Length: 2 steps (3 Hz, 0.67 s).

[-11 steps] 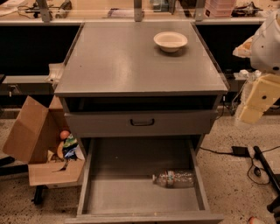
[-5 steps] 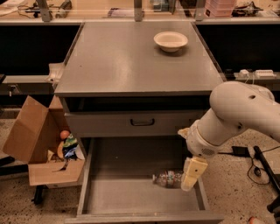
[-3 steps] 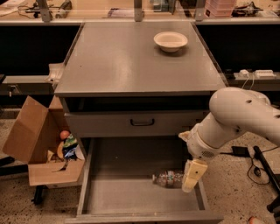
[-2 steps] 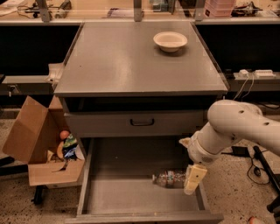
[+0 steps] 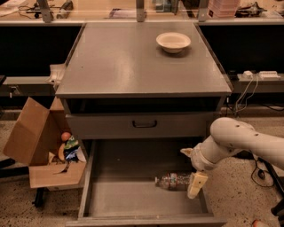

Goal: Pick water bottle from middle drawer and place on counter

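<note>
The water bottle (image 5: 171, 181) lies on its side on the floor of the open middle drawer (image 5: 120, 197), toward the right, its bottom end hidden behind the gripper. My gripper (image 5: 195, 184) hangs at the bottle's right end, low inside the drawer by the right wall; the white arm (image 5: 235, 142) reaches in from the right. The grey counter (image 5: 128, 62) is the cabinet top above, with a cream bowl (image 5: 173, 42) at its back right.
A closed drawer front with a black handle (image 5: 144, 124) sits above the open drawer. An open cardboard box (image 5: 42, 150) with small items stands at the left. Cables and a power strip (image 5: 259, 76) lie at the right. A cluttered bench (image 5: 133, 9) runs behind.
The arm has swung in from the right and lowered over the drawer, then drawn lower and rightward; the gripper now sits at the bottle's right end. The bottle has not moved.
</note>
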Each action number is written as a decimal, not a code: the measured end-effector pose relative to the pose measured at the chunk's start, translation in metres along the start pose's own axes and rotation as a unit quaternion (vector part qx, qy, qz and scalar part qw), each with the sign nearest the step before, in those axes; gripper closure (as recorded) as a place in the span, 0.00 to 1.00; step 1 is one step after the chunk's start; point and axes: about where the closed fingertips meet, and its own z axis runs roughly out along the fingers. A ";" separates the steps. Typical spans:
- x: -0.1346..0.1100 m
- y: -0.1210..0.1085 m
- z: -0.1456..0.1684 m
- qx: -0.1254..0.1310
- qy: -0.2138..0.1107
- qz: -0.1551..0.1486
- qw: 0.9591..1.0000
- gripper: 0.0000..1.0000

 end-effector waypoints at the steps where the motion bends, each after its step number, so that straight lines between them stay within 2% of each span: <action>1: 0.018 -0.011 0.032 -0.008 -0.010 -0.006 1.000 0.00; 2: 0.033 -0.022 0.060 -0.008 -0.011 -0.007 1.000 0.00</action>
